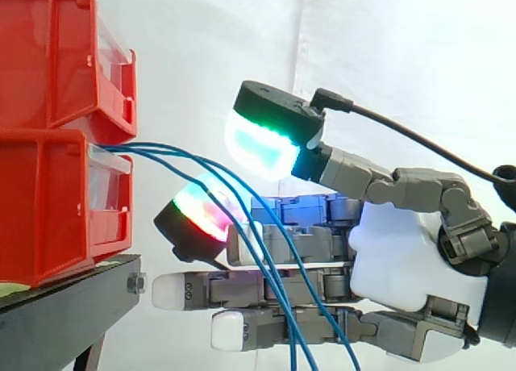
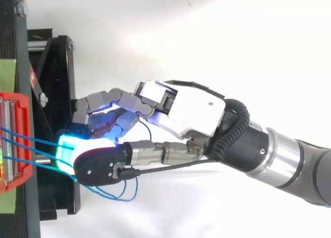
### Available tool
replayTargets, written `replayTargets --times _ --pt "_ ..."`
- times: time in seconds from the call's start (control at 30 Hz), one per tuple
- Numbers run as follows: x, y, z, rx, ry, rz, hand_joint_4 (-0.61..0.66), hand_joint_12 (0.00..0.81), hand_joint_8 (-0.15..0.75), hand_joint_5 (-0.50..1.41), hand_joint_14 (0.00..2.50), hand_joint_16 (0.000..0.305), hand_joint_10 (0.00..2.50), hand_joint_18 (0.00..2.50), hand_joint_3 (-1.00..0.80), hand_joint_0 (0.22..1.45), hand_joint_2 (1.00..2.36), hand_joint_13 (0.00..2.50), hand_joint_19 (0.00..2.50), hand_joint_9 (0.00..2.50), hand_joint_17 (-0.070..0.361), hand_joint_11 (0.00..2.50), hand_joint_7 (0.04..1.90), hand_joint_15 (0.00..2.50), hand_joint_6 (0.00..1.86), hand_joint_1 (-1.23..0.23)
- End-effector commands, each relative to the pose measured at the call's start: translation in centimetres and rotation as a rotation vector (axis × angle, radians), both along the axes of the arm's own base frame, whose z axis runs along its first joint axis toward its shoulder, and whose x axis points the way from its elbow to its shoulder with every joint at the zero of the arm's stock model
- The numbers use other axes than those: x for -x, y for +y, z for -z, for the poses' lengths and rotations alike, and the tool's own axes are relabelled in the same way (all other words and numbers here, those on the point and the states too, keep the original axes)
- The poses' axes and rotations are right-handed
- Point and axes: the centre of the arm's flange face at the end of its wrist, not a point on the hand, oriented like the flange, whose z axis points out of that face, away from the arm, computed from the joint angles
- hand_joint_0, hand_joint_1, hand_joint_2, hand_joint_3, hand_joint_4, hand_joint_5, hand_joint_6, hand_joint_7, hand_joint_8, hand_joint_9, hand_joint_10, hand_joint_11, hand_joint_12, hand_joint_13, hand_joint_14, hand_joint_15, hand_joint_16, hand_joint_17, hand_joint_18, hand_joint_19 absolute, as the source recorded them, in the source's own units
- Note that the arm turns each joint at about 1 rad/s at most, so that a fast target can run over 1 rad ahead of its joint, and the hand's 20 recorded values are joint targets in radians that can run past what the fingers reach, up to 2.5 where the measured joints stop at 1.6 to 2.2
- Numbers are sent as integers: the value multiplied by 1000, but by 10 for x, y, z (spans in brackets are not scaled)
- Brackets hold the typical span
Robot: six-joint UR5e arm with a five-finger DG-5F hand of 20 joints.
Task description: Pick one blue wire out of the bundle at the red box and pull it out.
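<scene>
Several blue wires leave the front of the lower red bin and droop down to the right, across my hand. The hand reaches level toward the bin, its lower fingers straight. The thumb pad glows green and white above the wires. A raised finger pad glows green and red just below them. A gap stays between the two pads, and the wires run through it untouched as far as I see. From above, the wires pass under the cyan-lit thumb of the hand.
A second red bin is stacked on the lower one. Both rest on the black stand, whose edge lies just left of the fingertips. A slack loop of blue wire hangs below the hand. A white curtain is behind.
</scene>
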Motion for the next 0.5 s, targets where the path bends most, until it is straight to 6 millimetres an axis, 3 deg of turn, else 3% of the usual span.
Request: replayTargets --times 0.0,0.47 --pt "0 0 0 0 0 0 181 360 263 -86 16 44 19 758 -289 614 1012 693 634 1208 100 747 1122 422 726 -568" --pt "0 1 -1 1 -3 -1 186 377 279 -110 15 48 20 761 -208 603 1012 677 578 1178 107 774 1066 407 799 -778"
